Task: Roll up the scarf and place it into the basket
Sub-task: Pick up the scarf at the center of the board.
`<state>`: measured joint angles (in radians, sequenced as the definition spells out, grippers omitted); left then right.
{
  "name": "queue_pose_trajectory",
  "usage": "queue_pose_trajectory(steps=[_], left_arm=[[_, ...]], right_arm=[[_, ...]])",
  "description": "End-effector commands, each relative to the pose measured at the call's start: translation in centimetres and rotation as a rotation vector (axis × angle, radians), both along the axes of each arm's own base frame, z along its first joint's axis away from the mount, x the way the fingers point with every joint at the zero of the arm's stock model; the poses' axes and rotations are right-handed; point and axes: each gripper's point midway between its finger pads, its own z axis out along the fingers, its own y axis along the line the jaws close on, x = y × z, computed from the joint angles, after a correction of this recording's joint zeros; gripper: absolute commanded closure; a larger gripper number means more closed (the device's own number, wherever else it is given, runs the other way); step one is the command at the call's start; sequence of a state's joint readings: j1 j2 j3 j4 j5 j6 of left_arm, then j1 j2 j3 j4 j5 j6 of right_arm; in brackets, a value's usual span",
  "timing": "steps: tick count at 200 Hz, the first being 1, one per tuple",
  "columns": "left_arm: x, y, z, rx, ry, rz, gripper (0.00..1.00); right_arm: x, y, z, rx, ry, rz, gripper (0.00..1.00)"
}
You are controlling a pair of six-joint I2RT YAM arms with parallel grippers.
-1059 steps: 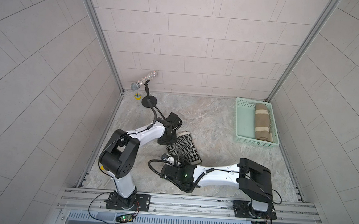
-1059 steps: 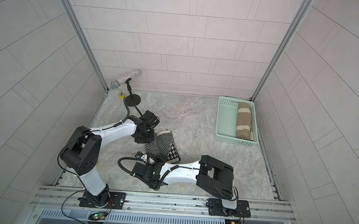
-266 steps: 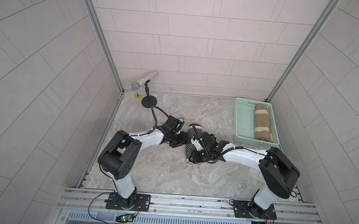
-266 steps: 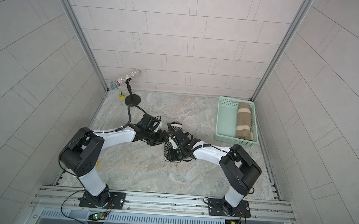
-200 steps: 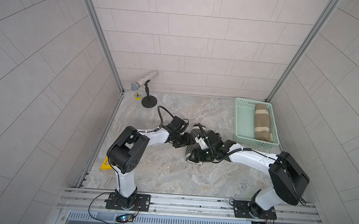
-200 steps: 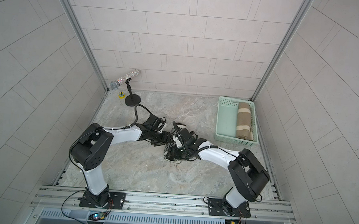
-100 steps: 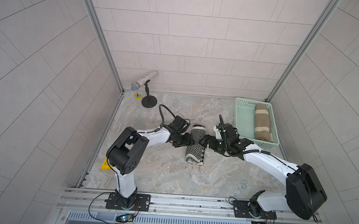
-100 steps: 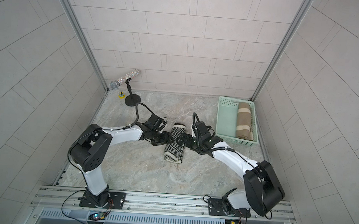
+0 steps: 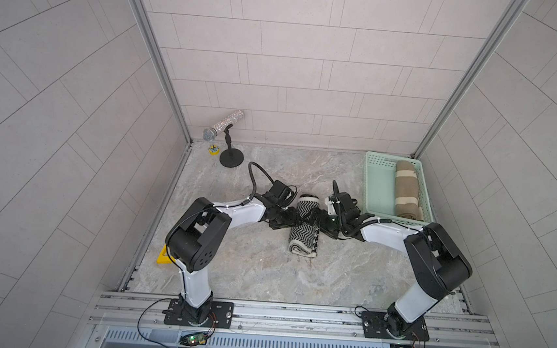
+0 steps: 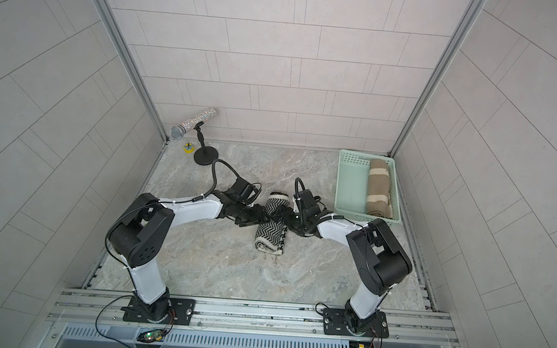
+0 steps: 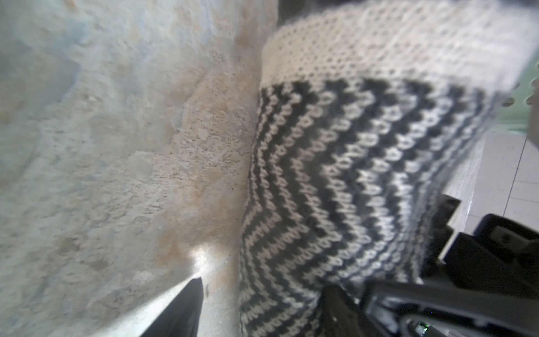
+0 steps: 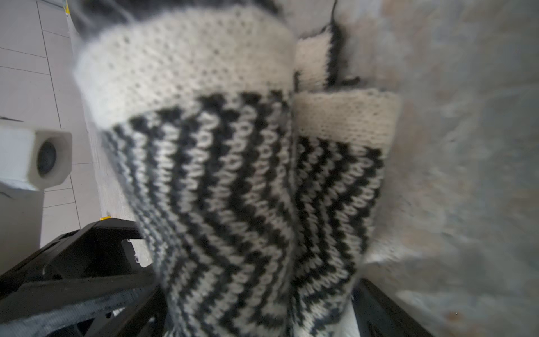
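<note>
Across the marble-look tabletop [image 9: 262,275], both arms reach inward and meet at centre. From its own side comes the left arm [image 9: 243,213], from the opposite side the right arm [image 9: 384,232], both low over the surface.

Far right corner: mint-green basket [image 9: 372,189] with lattice sides, flat on the table. One beige roll [image 9: 407,191] with cream stripes lies inside it, along the right wall.

Centre of table: black-and-white zigzag knit scarf [image 9: 304,238], rolled into a fat tube with its long axis running far to near. It sits well left of the basket, not in it. The far end shows a dark edge in both top views. The near end is flatter, with a cream border. Right wrist view shows a looser outer layer with its own cream band lying against the main roll.

At the roll's left flank sits the left gripper [image 9: 289,214], and at its right flank the right gripper [image 9: 317,218], both about mid-length. Left jaws are apart. In the left wrist view one finger [image 11: 186,306] is off the knit with bare table between, and the other sits over the scarf. Right jaws are spread wide, straddling the roll.

Far left corner: glitter microphone [image 9: 222,130] on a black stand [image 9: 231,159]. Left table edge: yellow triangle [image 9: 164,256], partly behind the left arm. Beside the stand base: small yellow item [image 9: 213,149], too small to identify.
</note>
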<state>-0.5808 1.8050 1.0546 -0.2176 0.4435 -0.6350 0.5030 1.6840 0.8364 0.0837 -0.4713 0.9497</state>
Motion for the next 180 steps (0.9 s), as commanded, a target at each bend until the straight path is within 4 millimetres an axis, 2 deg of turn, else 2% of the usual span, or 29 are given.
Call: queue_pose_trajectory(steps=[1,12,23,50,65,78,95,108,116,125,138,149,161,180], left_arm=[[-0.9,0.6,-1.0,0.053,0.037,0.003,0.37],[-0.9,0.6,-0.9,0.054,0.033,0.006,0.39],[-0.9,0.6,-0.8,0.052,0.031,0.011,0.4],[-0.9,0.8,0.1,0.04,0.013,0.031,0.45],[-0.9,1.2,1.1,0.038,-0.01,0.045,0.46],[-0.9,2.0,2.3,0.041,-0.041,0.066,0.47],[-0.7,3.7,4.2,0.046,-0.097,0.108,0.47],[-0.5,5.5,5.8,0.045,-0.141,0.161,0.47],[-0.3,7.0,6.7,0.05,-0.164,0.202,0.44],[-0.2,8.6,7.6,0.056,-0.188,0.246,0.35],[-0.1,11.2,8.7,0.07,-0.222,0.324,0.14],[0.0,13.1,9.5,0.086,-0.258,0.383,0.0],[0.0,15.0,10.2,0.114,-0.307,0.431,0.0],[-0.4,16.8,10.9,0.144,-0.337,0.469,0.0]], right_arm=[[-0.1,1.8,0.1,0.035,-0.001,0.022,0.02],[-0.2,1.9,-0.5,0.026,0.013,0.019,0.08],[-0.3,1.8,-1.3,0.013,0.029,0.011,0.2],[-0.1,1.2,-2.6,-0.013,0.053,-0.008,0.63],[0.6,1.9,-1.9,0.076,0.021,-0.007,0.8],[1.6,2.6,-0.3,0.203,-0.027,0.012,0.89],[3.1,3.8,3.5,0.402,-0.11,0.08,0.95],[4.1,4.4,8.4,0.567,-0.243,0.138,0.99],[4.7,4.2,10.5,0.635,-0.28,0.157,1.0],[5.5,3.7,12.9,0.693,-0.328,0.174,1.0],[6.2,2.8,15.6,0.738,-0.387,0.201,1.0],[7.0,1.8,17.3,0.746,-0.425,0.21,1.0],[8.3,0.0,18.4,0.716,-0.461,0.192,1.0],[10.8,-3.9,18.8,0.596,-0.494,0.127,1.0]])
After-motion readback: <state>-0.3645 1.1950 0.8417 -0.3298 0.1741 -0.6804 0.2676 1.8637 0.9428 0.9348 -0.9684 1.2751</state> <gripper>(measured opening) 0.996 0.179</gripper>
